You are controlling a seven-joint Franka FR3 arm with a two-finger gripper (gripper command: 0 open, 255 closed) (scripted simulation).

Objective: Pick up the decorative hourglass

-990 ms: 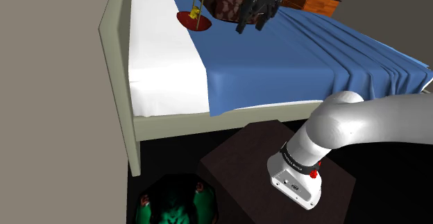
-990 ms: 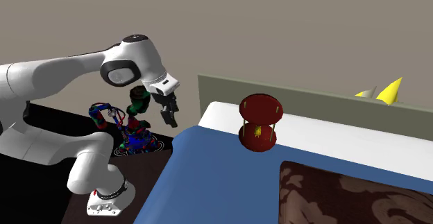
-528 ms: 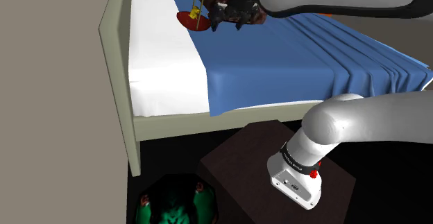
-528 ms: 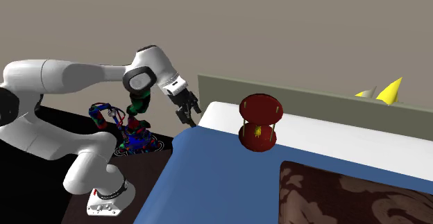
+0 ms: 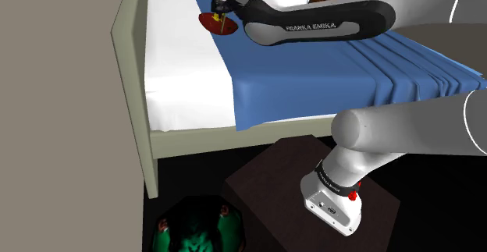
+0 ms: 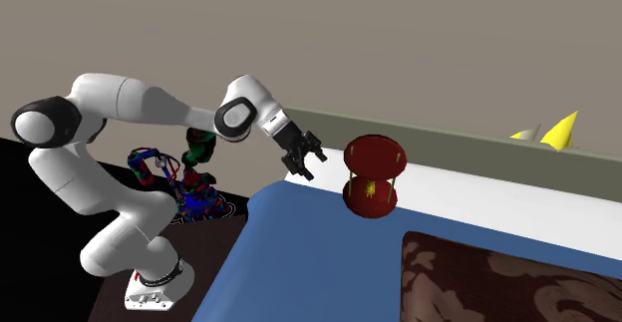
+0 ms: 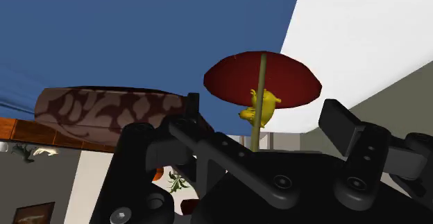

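Dark-red hourglass (image 6: 372, 170) w/ yellow core, thin posts.

Red hourglass (image 6: 371, 170) — seemingly yellow inside, blue blanket (image 6: 309, 260)

White arm (image 6: 130, 99), dark joints (image 6: 35, 126), FRANKA EMIKA lettering (image 5: 316, 26), black end effector (image 6: 312, 164).

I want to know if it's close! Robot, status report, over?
Gripper open, beside hourglass, not touching. Hourglass upright on bed. Nothing between them. Over.
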